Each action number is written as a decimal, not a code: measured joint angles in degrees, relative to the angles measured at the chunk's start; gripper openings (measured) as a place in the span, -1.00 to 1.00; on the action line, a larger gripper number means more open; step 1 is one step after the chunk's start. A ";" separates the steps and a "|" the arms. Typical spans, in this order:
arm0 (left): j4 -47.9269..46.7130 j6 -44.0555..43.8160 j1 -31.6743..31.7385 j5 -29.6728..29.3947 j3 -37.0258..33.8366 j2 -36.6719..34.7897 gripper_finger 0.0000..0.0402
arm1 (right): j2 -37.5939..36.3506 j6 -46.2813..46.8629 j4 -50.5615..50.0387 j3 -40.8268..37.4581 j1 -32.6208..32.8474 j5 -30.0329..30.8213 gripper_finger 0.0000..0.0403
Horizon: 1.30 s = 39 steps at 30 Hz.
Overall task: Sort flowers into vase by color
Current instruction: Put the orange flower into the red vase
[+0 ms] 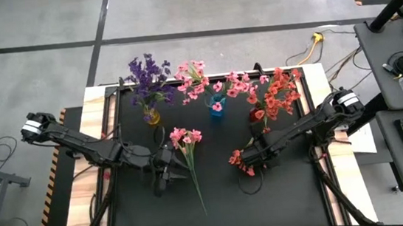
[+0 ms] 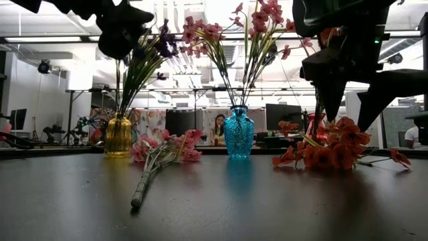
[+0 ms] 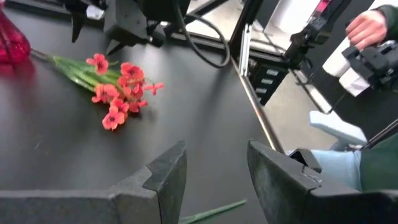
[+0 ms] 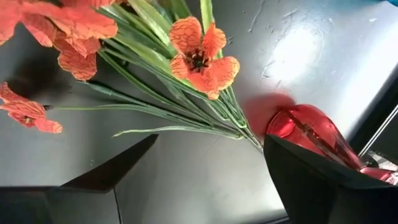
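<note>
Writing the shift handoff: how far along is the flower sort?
Done: purple sprigs in the yellow vase, pink ones in the blue vase, coral ones in the red vase. In hand: nothing; right gripper is open over a loose coral sprig. Left: that sprig and the pink sprig beside the open left gripper.

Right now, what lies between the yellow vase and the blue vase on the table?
In the low view, a pink sprig lies flat on the table between the yellow vase and the blue vase, blossoms toward the vases.
</note>
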 joint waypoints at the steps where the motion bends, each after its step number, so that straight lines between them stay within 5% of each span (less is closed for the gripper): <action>1: -0.31 -0.01 0.00 -0.01 -0.05 0.01 -0.21 | 0.02 -0.16 0.00 -0.10 -0.05 0.00 0.38; 29: 0.21 1.30 0.01 -0.21 0.44 0.17 -0.21 | 4.86 -15.06 7.12 -4.28 -7.08 -1.50 0.37; 39: 0.45 1.32 0.00 -0.20 0.44 0.17 -0.21 | 7.27 -17.88 10.80 -4.21 -7.93 -5.17 0.09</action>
